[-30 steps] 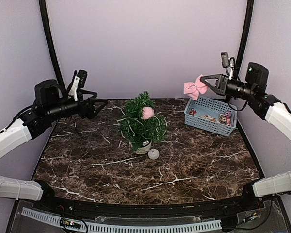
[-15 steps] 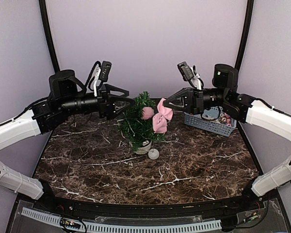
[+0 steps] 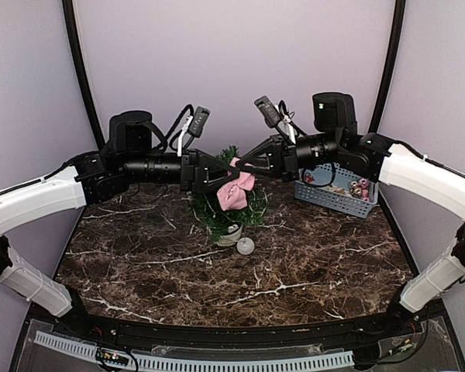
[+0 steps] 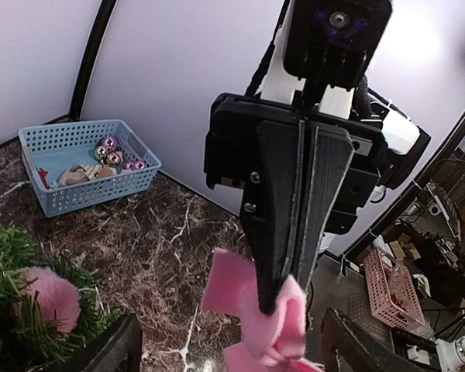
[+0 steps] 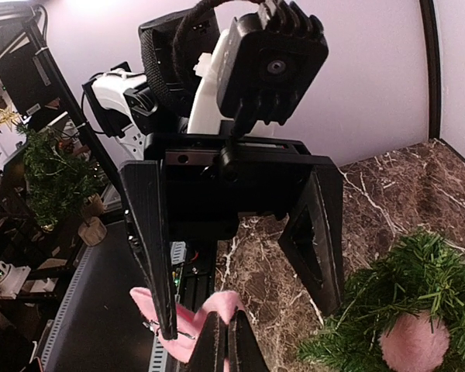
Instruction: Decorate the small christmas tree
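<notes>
One small christmas tree [image 3: 211, 209] is stood upright, tip toward 12 o'clock. Both arms are stretched inward above it: the right tool [image 3: 242, 165] is clamped on a pink bow [image 3: 234, 192], the left tool [image 3: 219, 177] is spread wide.

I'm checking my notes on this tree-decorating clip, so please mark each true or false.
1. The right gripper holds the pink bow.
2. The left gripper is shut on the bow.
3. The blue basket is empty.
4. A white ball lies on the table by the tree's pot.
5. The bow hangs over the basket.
1. True: the right gripper is shut on the pink bow.
2. False: the left gripper has its fingers open.
3. False: the blue basket holds small ornaments.
4. True: the white ball lies on the table beside the pot.
5. False: the bow hangs at the small christmas tree.
</notes>
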Tool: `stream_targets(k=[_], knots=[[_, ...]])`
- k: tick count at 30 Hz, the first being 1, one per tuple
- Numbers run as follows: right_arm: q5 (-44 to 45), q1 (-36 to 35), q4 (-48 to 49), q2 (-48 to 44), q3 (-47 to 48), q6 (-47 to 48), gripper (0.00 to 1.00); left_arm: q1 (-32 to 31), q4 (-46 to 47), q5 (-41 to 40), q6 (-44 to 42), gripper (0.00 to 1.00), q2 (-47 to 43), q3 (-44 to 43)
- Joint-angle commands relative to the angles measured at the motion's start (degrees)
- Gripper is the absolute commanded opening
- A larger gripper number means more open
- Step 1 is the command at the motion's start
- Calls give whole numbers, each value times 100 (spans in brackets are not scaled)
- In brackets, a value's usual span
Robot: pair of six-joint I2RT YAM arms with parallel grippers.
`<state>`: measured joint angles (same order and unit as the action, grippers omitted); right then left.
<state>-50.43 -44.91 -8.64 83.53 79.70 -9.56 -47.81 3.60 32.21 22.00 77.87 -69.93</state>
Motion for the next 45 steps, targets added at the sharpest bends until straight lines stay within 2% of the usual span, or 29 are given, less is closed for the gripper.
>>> stream_targets(k=[1, 8, 18, 24, 34, 35, 36, 39, 41, 43, 45], knots=[[493, -97, -523, 155, 326, 431, 0, -38, -46, 267, 237, 81, -9, -132], [713, -97, -611, 210, 431, 482, 0, -47, -228, 138, 130, 64, -23, -121], [614, -99, -585, 198, 485, 464, 0, -44, -507, -70, 105, 54, 2, -95], [604, -100, -673, 242, 485, 515, 0, -51, -385, 29, 124, 43, 94, -136], [659, -106, -710, 250, 493, 542, 0, -52, -220, -30, 92, 4, 126, -153], [716, -106, -710, 247, 494, 547, 4, -44, -151, -34, 118, 2, 112, -131], [825, -106, -718, 233, 483, 544, 15, -48, -128, -91, 128, 0, 77, -119], [1471, -106, -654, 20, 374, 544, 61, -44, -62, -397, 243, 0, -100, -36], [2068, -112, -458, -236, 177, 525, 80, -40, -50, -831, 388, 0, -268, 48], [2831, -167, -131, -553, -214, 570, 90, -43, -57, -1413, 660, 0, -429, 129], [3615, -297, 328, -840, -572, 709, 92, -43, 81, -1893, 1006, 0, -564, 234]])
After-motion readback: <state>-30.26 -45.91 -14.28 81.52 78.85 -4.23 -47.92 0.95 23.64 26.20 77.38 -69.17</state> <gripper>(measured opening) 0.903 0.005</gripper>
